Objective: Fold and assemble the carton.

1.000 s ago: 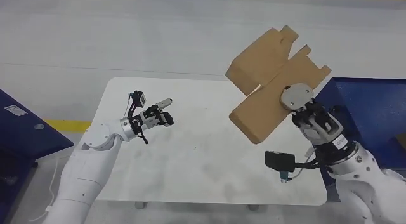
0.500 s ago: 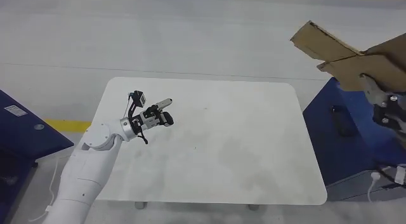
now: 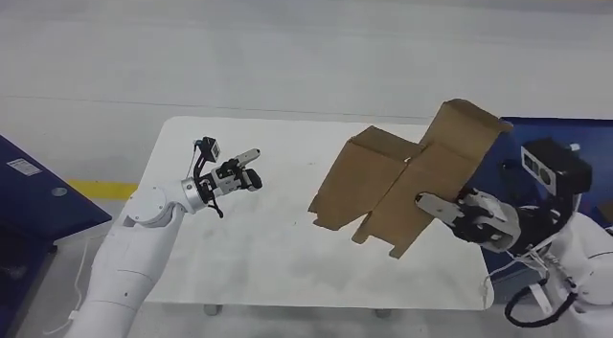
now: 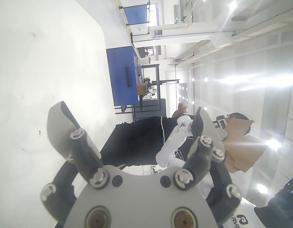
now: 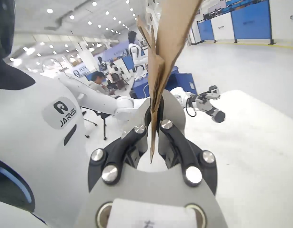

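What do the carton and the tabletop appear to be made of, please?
The carton looks like brown corrugated cardboard, matte: layered raw edges show where the right gripper pinches it. The table seems smooth white laminate or painted board, faintly scuffed.

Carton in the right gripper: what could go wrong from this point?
1. The right gripper pinches the flat carton at one edge only, with most of the cardboard reaching out beyond it. The sheet might pivot or slip in the grip.
2. The carton is held tilted over the table. Lowered that way, a corner could catch and crumple.
3. The left gripper is open and well apart from the carton, so nothing steadies the far side.
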Controlling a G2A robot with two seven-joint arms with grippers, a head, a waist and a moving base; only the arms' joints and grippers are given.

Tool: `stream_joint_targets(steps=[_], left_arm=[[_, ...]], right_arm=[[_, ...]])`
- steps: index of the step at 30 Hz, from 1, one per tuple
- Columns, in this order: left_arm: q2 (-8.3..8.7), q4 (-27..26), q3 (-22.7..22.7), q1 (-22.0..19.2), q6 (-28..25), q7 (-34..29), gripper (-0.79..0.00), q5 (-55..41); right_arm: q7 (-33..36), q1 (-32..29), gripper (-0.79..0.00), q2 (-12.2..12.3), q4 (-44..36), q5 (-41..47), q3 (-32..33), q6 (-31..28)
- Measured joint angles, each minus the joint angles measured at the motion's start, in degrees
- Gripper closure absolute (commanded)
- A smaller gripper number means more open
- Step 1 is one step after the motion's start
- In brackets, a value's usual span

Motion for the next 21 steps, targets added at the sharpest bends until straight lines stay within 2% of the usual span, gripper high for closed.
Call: stream_joint_targets(steps=[11,15,21], left_arm=[[0.0,0.0,0.0,0.0,0.0,0.0,-0.785,0.0],[0.0,0.0,0.0,0.0,0.0,0.0,-0.785,0.0],[0.0,0.0,0.0,0.0,0.0,0.0,-0.785,0.0]], right_arm=[[-2.3,-0.1,0.0,-1.7,4.8,5.2,-12.2,-1.4],[-1.0,1.3,0.0,-1.9,5.6,1.9,-13.1,-1.0],[-1.1,1.3,0.0,-1.9,5.6,2.4,-13.0,-0.9]])
